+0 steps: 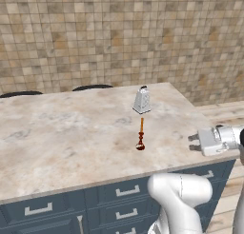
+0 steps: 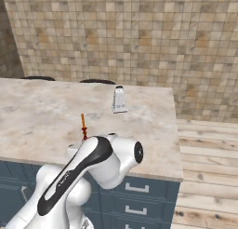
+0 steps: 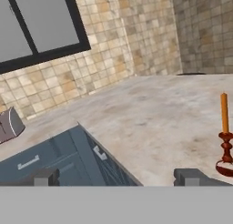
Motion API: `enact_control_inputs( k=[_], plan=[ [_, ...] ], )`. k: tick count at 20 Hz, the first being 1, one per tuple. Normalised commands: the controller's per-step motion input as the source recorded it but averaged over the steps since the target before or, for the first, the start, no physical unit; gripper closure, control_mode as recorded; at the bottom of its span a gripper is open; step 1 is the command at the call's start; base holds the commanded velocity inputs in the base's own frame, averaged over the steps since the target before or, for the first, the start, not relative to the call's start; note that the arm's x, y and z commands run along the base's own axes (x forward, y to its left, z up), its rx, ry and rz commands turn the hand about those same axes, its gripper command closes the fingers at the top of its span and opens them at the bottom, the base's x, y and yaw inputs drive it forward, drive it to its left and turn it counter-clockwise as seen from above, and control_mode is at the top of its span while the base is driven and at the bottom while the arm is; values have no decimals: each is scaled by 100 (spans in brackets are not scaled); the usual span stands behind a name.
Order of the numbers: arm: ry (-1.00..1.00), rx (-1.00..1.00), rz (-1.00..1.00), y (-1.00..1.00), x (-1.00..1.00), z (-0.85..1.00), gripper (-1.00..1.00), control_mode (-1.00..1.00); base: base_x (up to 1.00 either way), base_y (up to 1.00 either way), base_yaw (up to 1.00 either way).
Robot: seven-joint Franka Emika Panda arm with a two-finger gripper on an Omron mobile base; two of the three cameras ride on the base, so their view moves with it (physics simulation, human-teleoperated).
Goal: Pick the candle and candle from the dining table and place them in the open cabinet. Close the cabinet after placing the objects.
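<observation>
Your gripper [image 3: 116,176]: jaws wide, empty, at frame bottom | slender red candle [image 3: 225,136]: upright, lower right, on dining table [image 3: 150,118] | you must swing right; long axis vertical.

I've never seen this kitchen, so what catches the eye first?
A slender dark red candle stands upright near the middle of the marble-look dining table. Behind it, towards the far edge, stands a grey metal grater. The robot's open hand hovers at the table's right end.
</observation>
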Motion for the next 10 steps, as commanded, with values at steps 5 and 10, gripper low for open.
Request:
enact_control_inputs(
  k=[5,10],
  plan=[
    [0,0,0,10,33,0,-100,-100,0,0,0],
    [0,0,0,3,31,-1,-100,-100,0,0,0]
  ],
)
